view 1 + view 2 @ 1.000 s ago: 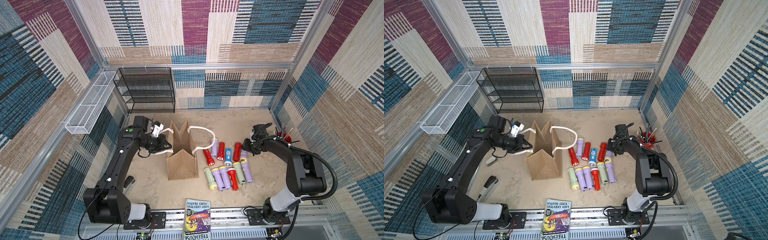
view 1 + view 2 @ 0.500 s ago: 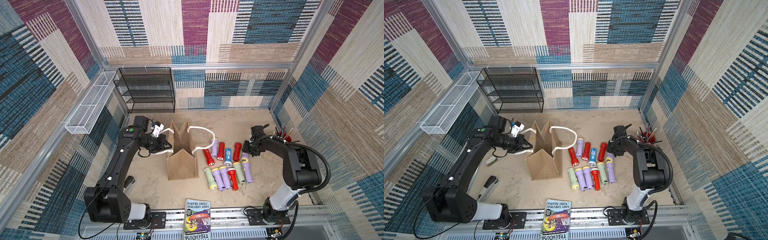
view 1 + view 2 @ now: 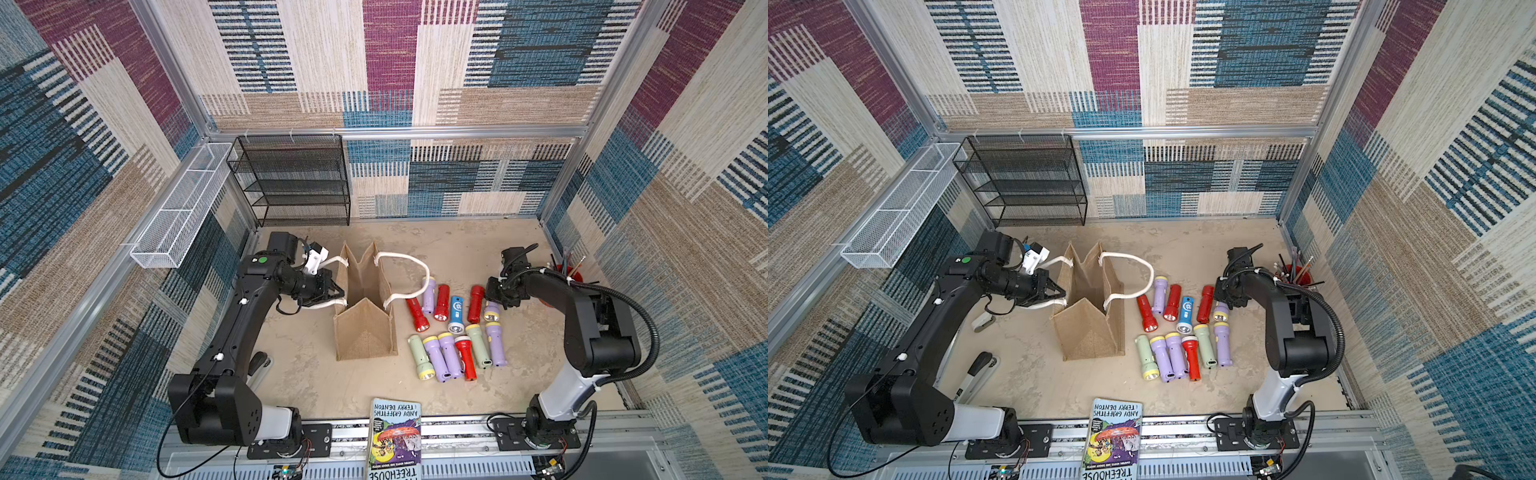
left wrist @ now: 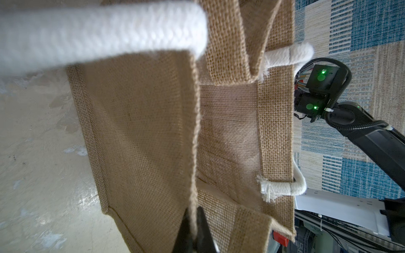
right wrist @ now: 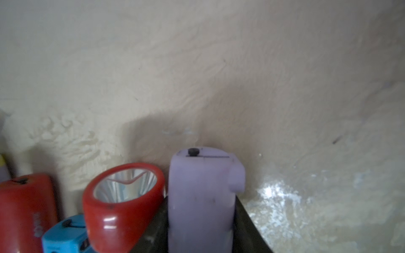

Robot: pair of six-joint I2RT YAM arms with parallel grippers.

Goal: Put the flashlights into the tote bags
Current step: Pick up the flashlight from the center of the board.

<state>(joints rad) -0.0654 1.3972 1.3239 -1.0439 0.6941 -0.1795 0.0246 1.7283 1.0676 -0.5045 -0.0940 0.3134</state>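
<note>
Right wrist view: the right gripper (image 5: 201, 210) had its fingers set against both sides of a lilac flashlight (image 5: 201, 188), which lay on the table (image 5: 197, 65) just beside a red flashlight (image 5: 122, 197). In a top view the other flashlights (image 3: 446, 353) lay in two rows between the burlap tote bag (image 3: 363, 328) and the right arm. The left gripper (image 4: 194, 232) was pinched tight on the bag's top edge, and the bag stood upright and open.
</note>
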